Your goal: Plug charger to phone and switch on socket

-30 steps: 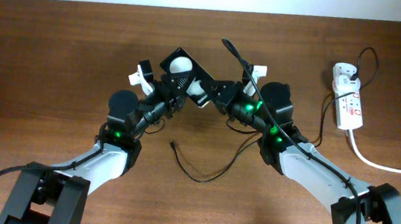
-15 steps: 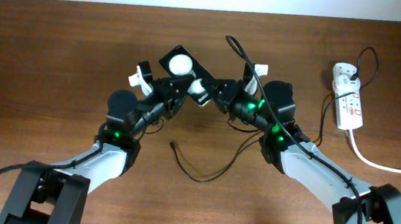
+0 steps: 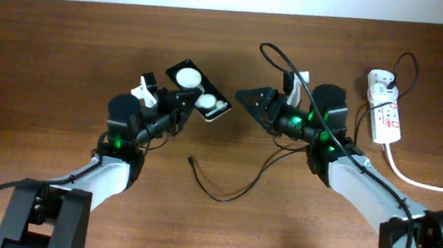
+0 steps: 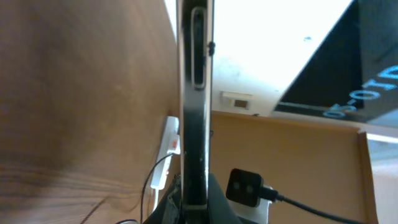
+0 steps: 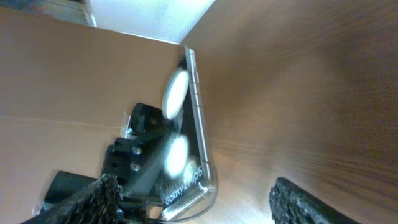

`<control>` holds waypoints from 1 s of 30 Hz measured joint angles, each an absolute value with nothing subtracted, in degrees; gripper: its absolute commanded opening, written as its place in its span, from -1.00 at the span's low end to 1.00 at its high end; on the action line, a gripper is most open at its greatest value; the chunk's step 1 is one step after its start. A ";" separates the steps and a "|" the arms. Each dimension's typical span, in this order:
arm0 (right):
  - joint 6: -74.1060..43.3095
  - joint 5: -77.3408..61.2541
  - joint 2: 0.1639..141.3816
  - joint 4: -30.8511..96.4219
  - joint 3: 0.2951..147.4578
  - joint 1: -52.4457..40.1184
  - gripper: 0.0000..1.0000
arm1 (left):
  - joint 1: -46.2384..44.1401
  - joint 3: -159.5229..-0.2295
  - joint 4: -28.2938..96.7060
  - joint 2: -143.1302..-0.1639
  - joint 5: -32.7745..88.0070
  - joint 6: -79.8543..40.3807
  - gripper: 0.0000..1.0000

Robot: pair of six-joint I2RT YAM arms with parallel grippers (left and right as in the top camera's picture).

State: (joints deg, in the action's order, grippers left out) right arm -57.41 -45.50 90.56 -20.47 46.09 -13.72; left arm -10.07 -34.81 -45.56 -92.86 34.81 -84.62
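Observation:
The black phone (image 3: 197, 90), two white circles facing up, is held off the table in my left gripper (image 3: 176, 104), which is shut on the middle of its long side. In the left wrist view the phone (image 4: 194, 106) stands edge-on between the jaws of that gripper (image 4: 194, 208). My right gripper (image 3: 250, 101) is open, a short way right of the phone and not touching it. Its fingers (image 5: 93, 199) frame the phone's end (image 5: 186, 149). The charger cable (image 3: 226, 195) lies on the table, its connector tip (image 3: 191, 160) free. Its white adapter (image 3: 380, 80) sits in the socket (image 3: 386, 118).
The black cable (image 3: 276, 57) loops up over my right arm. A thick white cord (image 3: 425, 184) runs from the socket to the right edge. The wooden table (image 3: 64, 50) ends at its far edge along the top of the overhead view.
My right gripper has opened, let go of the phone and drawn back to the right. My left gripper has shut on the phone and carried it slightly left.

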 measured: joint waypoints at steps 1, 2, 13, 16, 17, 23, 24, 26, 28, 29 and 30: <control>-53.47 -45.19 89.14 -13.21 46.04 -13.34 0.61 | -9.54 -34.81 -44.16 -92.86 35.86 -84.68 -1.00; -50.33 -44.56 87.99 -8.78 45.95 -13.21 0.61 | -9.10 -34.81 -42.76 -92.86 37.23 -84.68 -1.00; -28.23 -27.42 73.43 23.68 45.95 -13.21 0.64 | -8.47 -44.86 -35.75 -99.46 53.95 -84.90 -1.00; -25.52 -23.07 70.81 28.75 45.98 -13.21 0.73 | -8.47 -53.23 -35.88 -107.24 62.28 -86.48 -1.00; -25.06 -20.99 70.78 31.24 45.95 -13.21 0.80 | -8.47 -54.78 -35.86 -109.56 65.45 -88.55 -1.00; -24.01 -15.68 70.76 36.67 45.95 -13.21 0.97 | -8.47 -54.89 -32.75 -110.91 69.58 -94.17 -1.00; -24.03 -14.72 70.74 37.71 45.95 -13.21 0.97 | -8.47 -54.94 -32.73 -110.91 70.02 -95.70 -1.00; -23.99 -13.54 70.74 39.13 45.95 -13.21 0.97 | -8.47 -54.94 -32.73 -110.91 70.46 -97.25 -1.00; -23.94 -11.79 70.74 40.82 45.95 -13.21 0.97 | -8.47 -54.98 -32.75 -110.91 71.55 -99.57 -1.00; -23.99 -11.33 70.76 41.28 45.95 -13.21 0.97 | -8.47 -54.98 -32.73 -110.91 72.03 -100.86 -1.00; -24.01 -11.05 70.76 41.43 45.95 -13.21 0.97 | -8.47 -54.98 -32.73 -110.91 72.38 -102.15 -1.00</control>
State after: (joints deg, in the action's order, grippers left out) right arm -24.01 -11.05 70.76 41.43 45.95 -13.21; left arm -8.47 -54.98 -32.73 -110.91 72.38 -102.15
